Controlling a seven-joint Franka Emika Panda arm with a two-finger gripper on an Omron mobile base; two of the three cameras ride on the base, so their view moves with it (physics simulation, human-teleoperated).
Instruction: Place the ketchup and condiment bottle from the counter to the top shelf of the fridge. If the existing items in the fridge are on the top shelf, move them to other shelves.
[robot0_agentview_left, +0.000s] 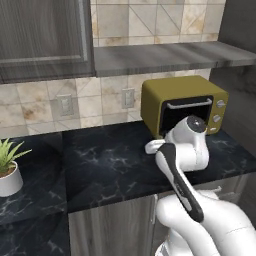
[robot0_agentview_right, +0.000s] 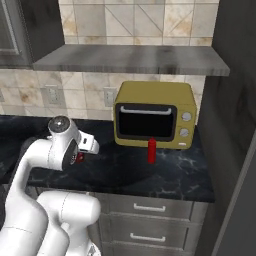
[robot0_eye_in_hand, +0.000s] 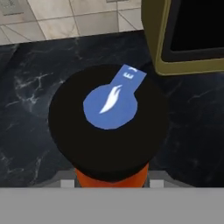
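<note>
A black marble counter (robot0_agentview_right: 165, 172) runs beneath a grey wall shelf (robot0_agentview_right: 130, 60), carrying a mustard-yellow toaster oven (robot0_agentview_right: 155, 115). A slim red ketchup bottle (robot0_agentview_right: 151, 150) stands upright just in front of the oven door. To its left, the arm's gripper (robot0_agentview_right: 80, 156) sits low over the condiment bottle (robot0_eye_in_hand: 109, 118), whose wide black cap with a blue label and orange-red body show in the hand view. The jaws stand narrowed about that body, apparently clamping it. The step in hand looks like the pickup of the first bottle; next it should lift straight up, then carry toward the fridge.
</note>
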